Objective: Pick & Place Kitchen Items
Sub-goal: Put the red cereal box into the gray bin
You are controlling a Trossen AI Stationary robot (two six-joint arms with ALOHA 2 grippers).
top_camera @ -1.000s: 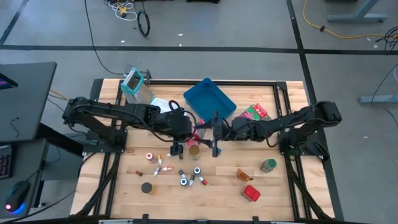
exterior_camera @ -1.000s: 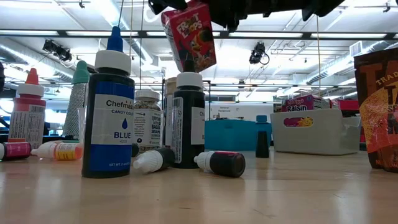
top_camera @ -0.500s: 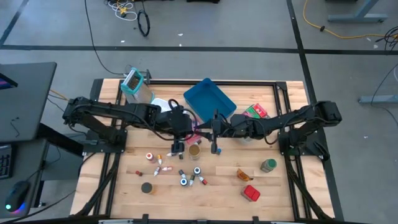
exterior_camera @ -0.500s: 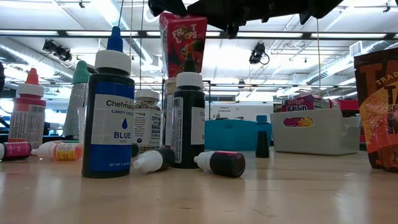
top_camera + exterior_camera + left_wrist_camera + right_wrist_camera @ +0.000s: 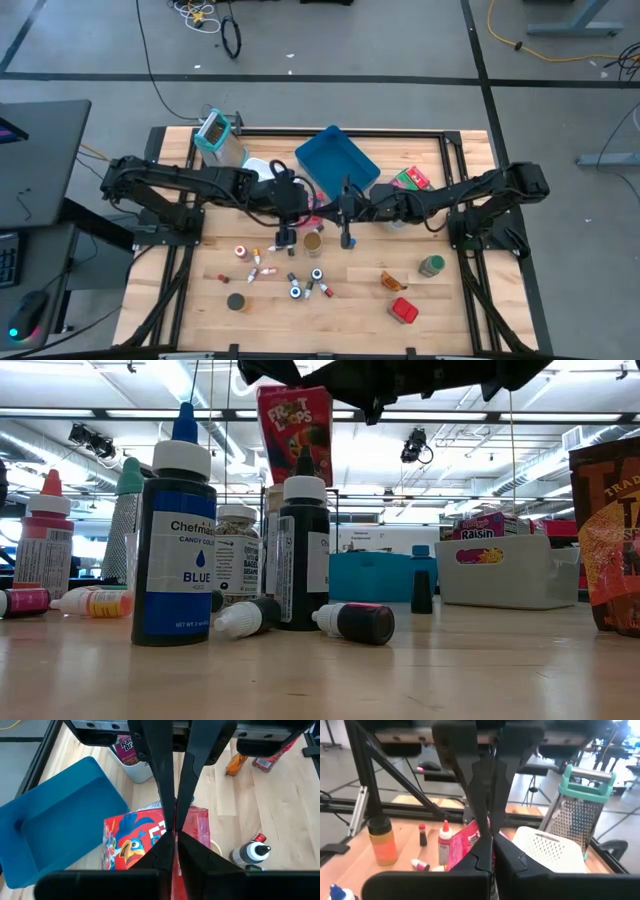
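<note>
A red Froot Loops box hangs above the middle of the table, upright in the low view. Both grippers meet at it. My left gripper comes from the table's left and my right gripper from the right, each shut on the box. In the left wrist view the box's toucan face lies beside my own fingers at the bottom and the right arm's fingers above them. Below the box, small bottles and a jar stand or lie on the wood. My left gripper pinches a thin edge of the box between its two fingers, slanting down from the table's left. The box hangs clear of the table below the fingers. My right gripper pinches the same box between its two fingers, coming about level from the table's right, tip to tip with the left gripper. The fingers hide the exact place of contact.
A blue tray and a white mesh basket lie just behind the grippers, with a teal-handled grater at the far left. Packets, a green-lidded jar, an orange packet and a red tin sit on the right.
The box, tilted a second ago in the low view, has swung upright and now hangs straight below the grippers. Both arms have stayed where they were.
</note>
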